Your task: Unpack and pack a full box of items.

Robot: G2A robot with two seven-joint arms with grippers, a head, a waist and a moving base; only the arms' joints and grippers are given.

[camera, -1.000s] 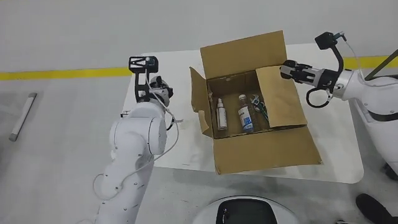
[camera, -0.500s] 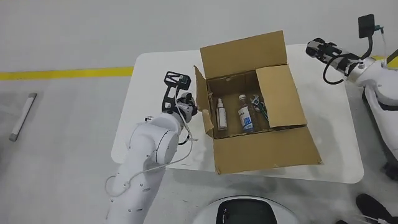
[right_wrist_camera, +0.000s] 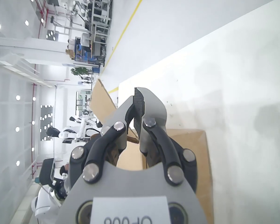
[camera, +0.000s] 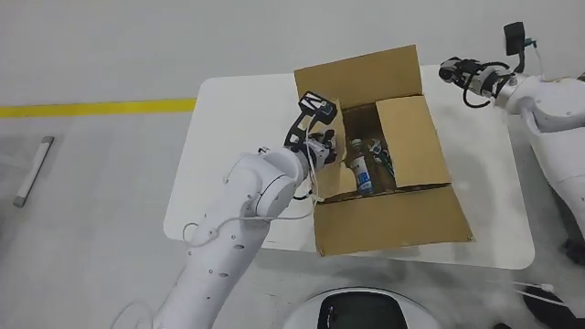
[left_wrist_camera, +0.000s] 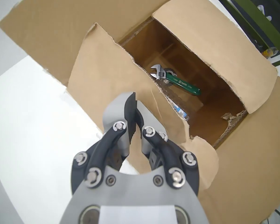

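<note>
Where torn flap (left_wrist_camera: 112,75) overhangs box (left_wrist_camera: 238,164), wrench (left_wrist_camera: 179,82) lies inside; bottle (camera: 362,174) beside

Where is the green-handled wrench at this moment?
In the left wrist view the green-handled wrench lies on the floor of the open cardboard box, past the torn flap; in the top view, beside a bottle.

White arm (camera: 251,187), grey left tool (left_wrist_camera: 133,104), black links

White table (camera: 224,160), rounded corners; one open cardboard box (camera: 411,142) stands directly on its surface, set toward the robot's right half; the box's near flap (camera: 393,224) is folded outward, ending just short of the table's near edge.
</note>
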